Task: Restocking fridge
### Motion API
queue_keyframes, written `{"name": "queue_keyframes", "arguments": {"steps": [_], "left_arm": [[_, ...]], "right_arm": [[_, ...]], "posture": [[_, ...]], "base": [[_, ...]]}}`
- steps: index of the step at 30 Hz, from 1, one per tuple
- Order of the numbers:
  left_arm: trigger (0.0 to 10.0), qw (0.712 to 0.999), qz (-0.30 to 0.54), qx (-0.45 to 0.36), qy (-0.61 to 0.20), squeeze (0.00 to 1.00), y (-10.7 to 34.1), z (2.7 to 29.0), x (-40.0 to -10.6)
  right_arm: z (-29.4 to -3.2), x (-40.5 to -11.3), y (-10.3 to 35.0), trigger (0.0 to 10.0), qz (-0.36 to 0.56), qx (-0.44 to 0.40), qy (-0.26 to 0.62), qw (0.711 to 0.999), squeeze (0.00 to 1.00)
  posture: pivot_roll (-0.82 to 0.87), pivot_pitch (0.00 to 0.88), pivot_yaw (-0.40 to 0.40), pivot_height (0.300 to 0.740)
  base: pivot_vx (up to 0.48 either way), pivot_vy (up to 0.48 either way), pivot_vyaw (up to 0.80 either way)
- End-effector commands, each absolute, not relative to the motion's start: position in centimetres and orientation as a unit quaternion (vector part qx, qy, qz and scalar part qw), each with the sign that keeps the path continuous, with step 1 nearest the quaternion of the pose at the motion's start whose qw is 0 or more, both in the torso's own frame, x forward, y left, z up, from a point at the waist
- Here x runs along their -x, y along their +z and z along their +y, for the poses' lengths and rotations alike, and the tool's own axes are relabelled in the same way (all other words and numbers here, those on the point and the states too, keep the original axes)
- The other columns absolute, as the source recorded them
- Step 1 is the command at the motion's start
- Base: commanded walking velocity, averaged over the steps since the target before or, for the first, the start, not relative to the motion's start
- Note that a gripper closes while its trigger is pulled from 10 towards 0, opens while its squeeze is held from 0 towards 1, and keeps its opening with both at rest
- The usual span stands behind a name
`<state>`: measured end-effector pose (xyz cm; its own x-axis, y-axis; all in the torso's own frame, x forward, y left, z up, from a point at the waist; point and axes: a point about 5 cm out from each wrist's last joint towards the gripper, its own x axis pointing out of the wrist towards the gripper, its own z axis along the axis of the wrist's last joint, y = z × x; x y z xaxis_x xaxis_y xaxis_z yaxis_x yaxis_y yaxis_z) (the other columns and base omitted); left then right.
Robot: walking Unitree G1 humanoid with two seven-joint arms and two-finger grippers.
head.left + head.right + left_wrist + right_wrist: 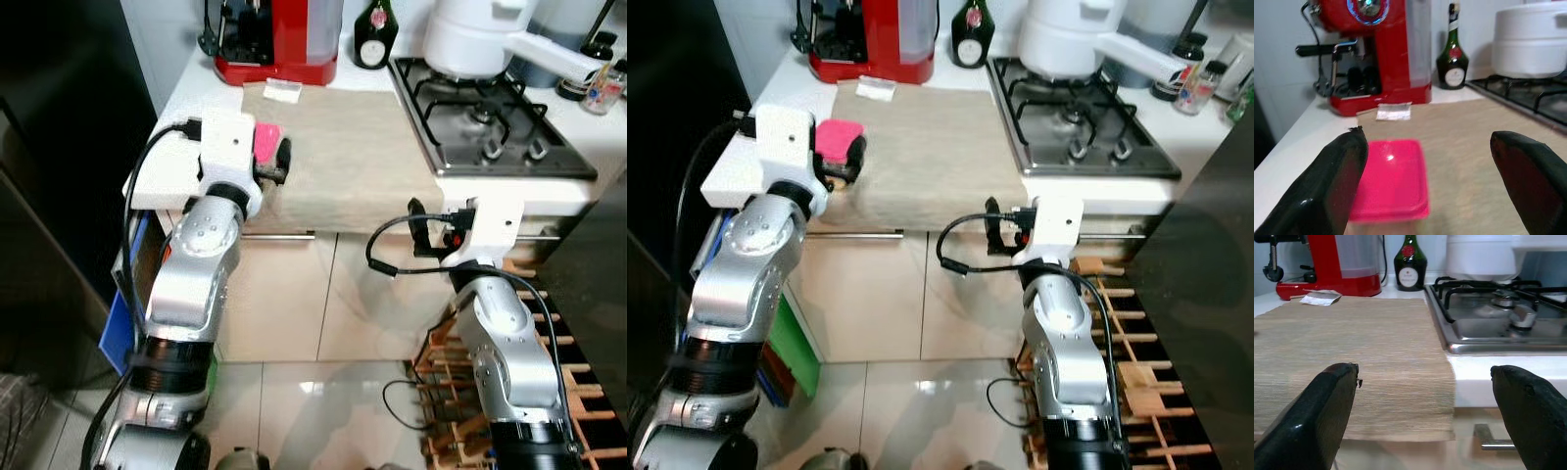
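A small pink-lidded tub (266,142) stands on the beige mat (343,157) at the counter's left end. My left gripper (279,159) is open and level with it. In the left wrist view the pink-lidded tub (1393,178) lies just ahead of the left gripper (1427,139), nearer one finger (1337,186), and I cannot tell if they touch. My right gripper (1004,230) is open and holds nothing, at the counter's front edge. Along the right gripper (1425,372) the mat's hanging edge (1376,396) lies directly in front.
A red coffee machine (279,39), a dark bottle (375,37) and a small white packet (282,90) stand at the back. A white pot (480,39) sits on the gas hob (490,117). A wooden rack (578,392) stands low on the right, a dark tall surface (59,147) on the left.
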<state>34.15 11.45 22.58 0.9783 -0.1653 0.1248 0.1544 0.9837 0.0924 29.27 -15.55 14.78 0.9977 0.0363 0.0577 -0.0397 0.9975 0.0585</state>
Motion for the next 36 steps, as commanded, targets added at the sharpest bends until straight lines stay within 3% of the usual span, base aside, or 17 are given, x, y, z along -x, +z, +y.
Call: {"name": "queue_keyframes", "arguments": {"steps": [1,3,4,26,36], "left_arm": [[10.0,0.995,-0.058,-0.036,-0.076,1.00,22.7,11.6,-34.8],[10.0,0.996,-0.044,-0.028,-0.068,1.00,22.5,11.8,-35.3],[10.0,0.997,-0.038,-0.029,-0.062,0.00,22.3,12.1,-35.6],[10.0,1.000,-0.023,-0.014,-0.015,0.00,22.0,13.6,-36.7],[10.0,0.999,-0.008,-0.012,-0.035,0.00,21.2,13.0,-36.5]], "right_arm": [[-15.8,-29.1,15.9,10.0,-0.053,-0.020,0.015,0.998,0.00],[-16.0,-28.7,16.0,10.0,-0.055,-0.019,0.013,0.998,0.00],[-16.3,-28.4,15.8,10.0,-0.051,-0.018,0.008,0.999,0.00],[-17.0,-27.8,15.3,10.0,-0.029,-0.002,0.014,0.999,0.00],[-16.9,-27.7,15.2,10.0,-0.022,-0.001,0.021,1.000,0.00]], "posture": [[-0.08,0.000,0.034,0.740],[-0.10,0.000,0.037,0.740],[-0.11,0.000,0.037,0.740],[-0.12,0.000,0.006,0.740],[-0.12,0.000,-0.003,0.740]], "base": [[0.000,0.000,0.00],[0.000,0.000,0.00],[0.000,0.000,0.00],[0.000,0.000,0.00],[0.000,0.000,0.00]]}}
